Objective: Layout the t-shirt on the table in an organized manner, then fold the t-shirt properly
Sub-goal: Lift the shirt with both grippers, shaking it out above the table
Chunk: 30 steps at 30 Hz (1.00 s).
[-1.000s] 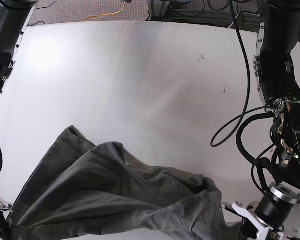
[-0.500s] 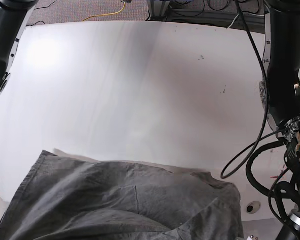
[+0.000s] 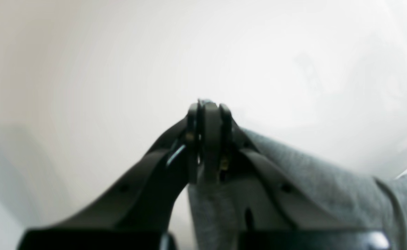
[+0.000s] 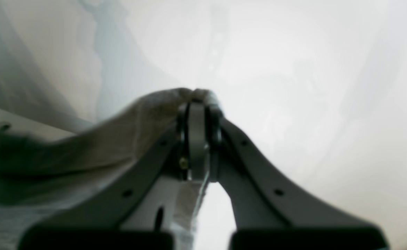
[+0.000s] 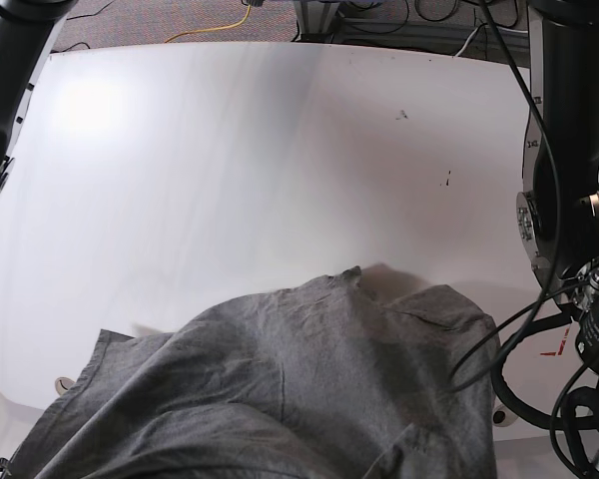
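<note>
Since half a second ago, the t-shirt [image 5: 280, 389] has billowed farther up the bench [image 5: 230, 160], its leading edge now humped near mid-view where it earlier lay low and flat along the near edge. Grey fabric covers the near part of the bench, spilling past the front rim. Left claw [image 3: 208, 114] is pressed together, pinching a fold of the t-shirt, cloth trailing to the right in the left wrist view. Right claw [image 4: 198, 107] is likewise pinched on a bunched edge of the t-shirt, fabric draping leftward. Both wrist views are blurred. No brand, label or legible writing is visible; small black marks [image 5: 402, 115] on the bench are possibly scuffs.
</note>
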Each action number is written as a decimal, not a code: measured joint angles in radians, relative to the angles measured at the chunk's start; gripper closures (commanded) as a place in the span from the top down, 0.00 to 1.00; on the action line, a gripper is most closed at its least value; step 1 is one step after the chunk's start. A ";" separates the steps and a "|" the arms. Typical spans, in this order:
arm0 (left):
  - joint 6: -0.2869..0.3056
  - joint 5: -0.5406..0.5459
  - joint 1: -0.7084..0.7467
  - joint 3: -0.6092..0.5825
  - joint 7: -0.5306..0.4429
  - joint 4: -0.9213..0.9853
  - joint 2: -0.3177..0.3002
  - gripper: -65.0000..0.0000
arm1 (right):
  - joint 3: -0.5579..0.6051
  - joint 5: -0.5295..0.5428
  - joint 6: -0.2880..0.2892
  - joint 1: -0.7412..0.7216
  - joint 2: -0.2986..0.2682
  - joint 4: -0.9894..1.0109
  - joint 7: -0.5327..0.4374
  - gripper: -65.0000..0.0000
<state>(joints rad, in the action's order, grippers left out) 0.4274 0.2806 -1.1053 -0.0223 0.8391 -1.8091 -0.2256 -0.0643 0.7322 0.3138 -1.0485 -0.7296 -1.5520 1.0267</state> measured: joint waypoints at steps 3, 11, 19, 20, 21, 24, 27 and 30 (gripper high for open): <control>-0.003 -0.010 -0.027 0.005 0.002 0.001 -0.002 0.00 | 0.002 -0.003 0.000 -0.009 -0.003 0.002 0.002 0.01; -0.004 -0.005 -0.042 0.005 -0.016 0.005 -0.002 0.00 | 0.005 0.001 -0.002 -0.034 -0.006 -0.001 -0.008 0.01; -0.003 -0.006 -0.039 0.012 -0.001 0.049 -0.006 0.00 | 0.002 0.001 -0.001 0.015 -0.005 0.011 0.000 0.01; -0.003 -0.006 -0.039 0.013 -0.001 0.050 -0.009 0.00 | 0.004 0.000 -0.002 0.016 -0.004 0.020 -0.001 0.01; -0.003 -0.006 -0.039 0.014 -0.001 0.051 -0.011 0.00 | 0.005 0.000 -0.002 0.016 -0.003 0.031 -0.001 0.01; -0.004 -0.007 -0.042 0.017 0.000 0.053 -0.014 0.00 | 0.005 0.000 -0.003 0.010 -0.002 0.072 -0.005 0.01; -0.003 -0.006 -0.048 0.017 0.011 0.060 -0.013 0.00 | 0.006 -0.003 -0.001 -0.008 0.002 0.130 -0.006 0.01; -0.003 -0.008 -0.072 0.017 0.023 0.093 -0.013 0.00 | 0.013 -0.003 0.005 -0.030 0.003 0.191 -0.042 0.01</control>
<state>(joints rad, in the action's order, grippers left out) 0.4248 0.2722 -1.1770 -0.0055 0.8619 -1.7157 -0.2390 -0.0509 0.7292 0.3183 -1.0786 -0.7269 -1.3613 0.9848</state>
